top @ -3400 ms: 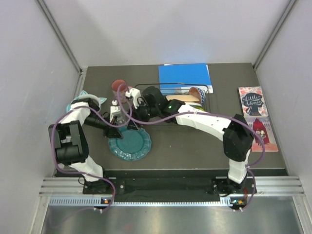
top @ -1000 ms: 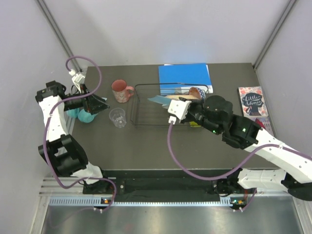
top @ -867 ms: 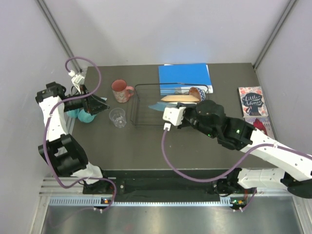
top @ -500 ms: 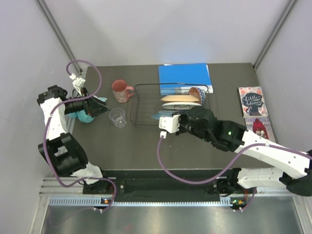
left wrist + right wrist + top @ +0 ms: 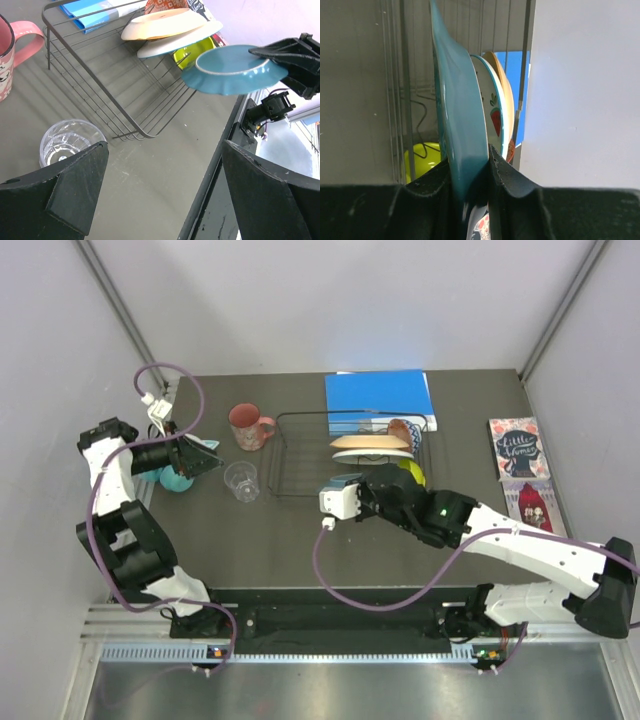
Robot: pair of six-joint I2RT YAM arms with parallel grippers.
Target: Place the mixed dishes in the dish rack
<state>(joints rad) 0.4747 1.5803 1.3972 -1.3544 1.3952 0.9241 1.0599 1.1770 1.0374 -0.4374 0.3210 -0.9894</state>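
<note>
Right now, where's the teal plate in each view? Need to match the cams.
Top external: teal plate mid-frame, at the near edge of the dish rack, partly hidden by the right arm.
Left wrist: upper right, tilted, just past the rack's rim.
Right wrist: centre, edge-on, pinched in the right pincer.
Shared landmark: the dish rack; its wires show in all three.

My top camera looks steeply down on the dark grey counter [image 5: 260, 550] from above its near edge. My left wrist camera, low at the left, faces right across the rectangular black wire rack [image 5: 145, 85]. My right wrist camera presses close, edge-on to the teal scalloped plate [image 5: 462, 125], shared by all three views.
</note>
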